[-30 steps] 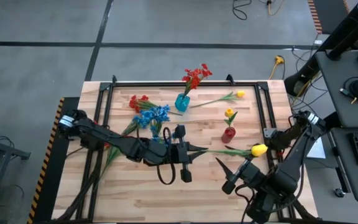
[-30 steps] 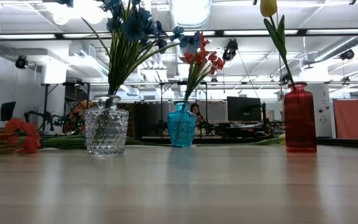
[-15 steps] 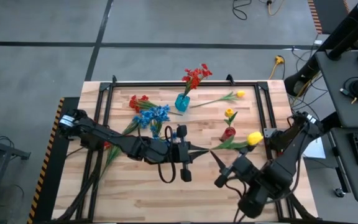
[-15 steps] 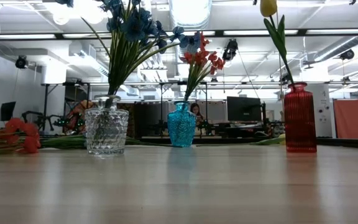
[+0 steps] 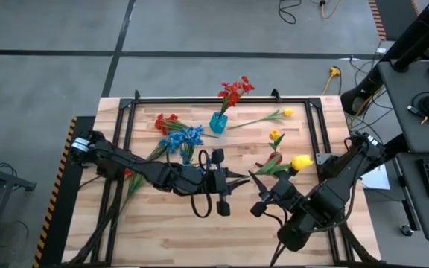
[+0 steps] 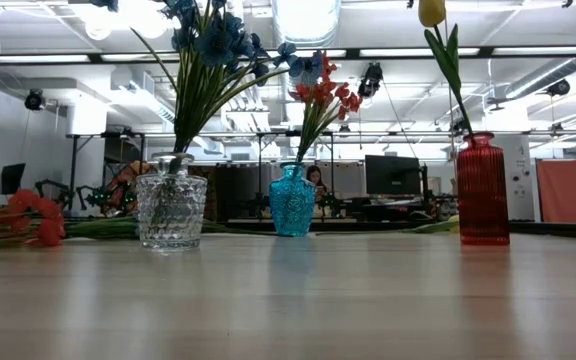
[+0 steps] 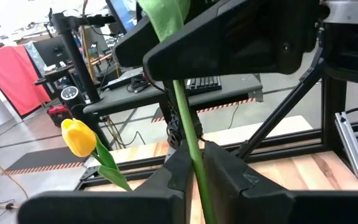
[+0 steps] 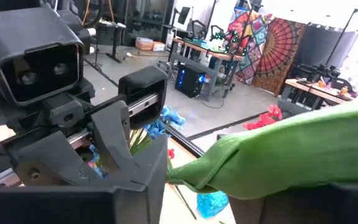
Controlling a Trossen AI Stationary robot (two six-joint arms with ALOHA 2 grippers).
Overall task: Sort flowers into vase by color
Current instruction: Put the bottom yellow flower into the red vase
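The yellow tulip (image 5: 301,162), a plump bud on a thin green stalk with a broad leaf, hangs in mid-air between the two arms near the table's middle. The left gripper (image 7: 192,163) is clamped on its stalk; the right gripper (image 5: 257,195) has it between its fingers, though whether they pinch it I cannot tell. Blue flowers (image 6: 213,40) fill the clear vase (image 6: 171,210), red flowers (image 6: 325,95) the teal vase (image 6: 292,201), and one yellow flower (image 6: 430,12) stands in the red vase (image 6: 483,190). Loose red stems (image 5: 166,122) at far left and a yellow stem (image 5: 270,116) at far right remain, so the sorting looks over halfway done.
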